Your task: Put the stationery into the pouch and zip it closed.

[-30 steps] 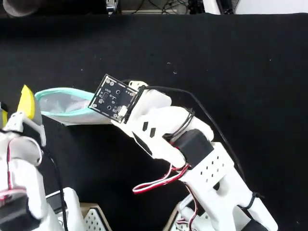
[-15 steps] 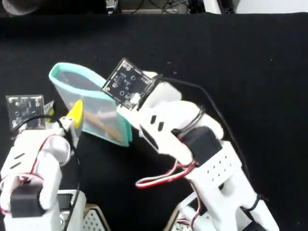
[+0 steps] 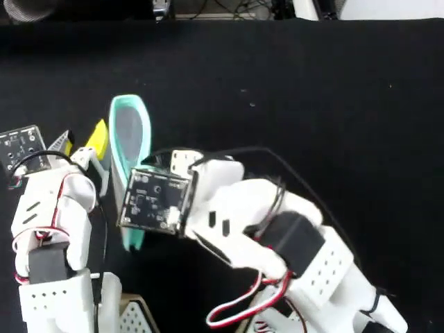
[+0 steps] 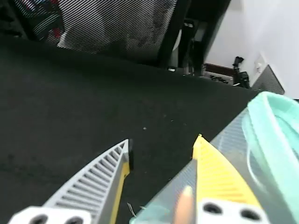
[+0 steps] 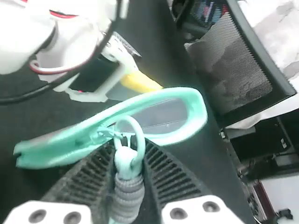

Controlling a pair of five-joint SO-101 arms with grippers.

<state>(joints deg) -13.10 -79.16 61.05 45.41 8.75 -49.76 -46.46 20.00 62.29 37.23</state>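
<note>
Closing stage, by the look of it: pinching the zip pull (image 5: 124,163) of the teal-rimmed pouch (image 3: 130,99) in the right end effector (image 5: 127,147), pencil (image 4: 187,199) already inside, mouth not yet zipped. Hanging in the air over the counter's (image 3: 312,83) left part, just beside the spread left end effector (image 4: 162,140), yellow finger against the clear wall. Next, probably: bracing the pouch, drawing the pull along.

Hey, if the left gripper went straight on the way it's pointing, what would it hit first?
Probably just the bare black table; the way ahead of the left gripper looks free. The pouch hangs beside its yellow finger, off that line.
</note>
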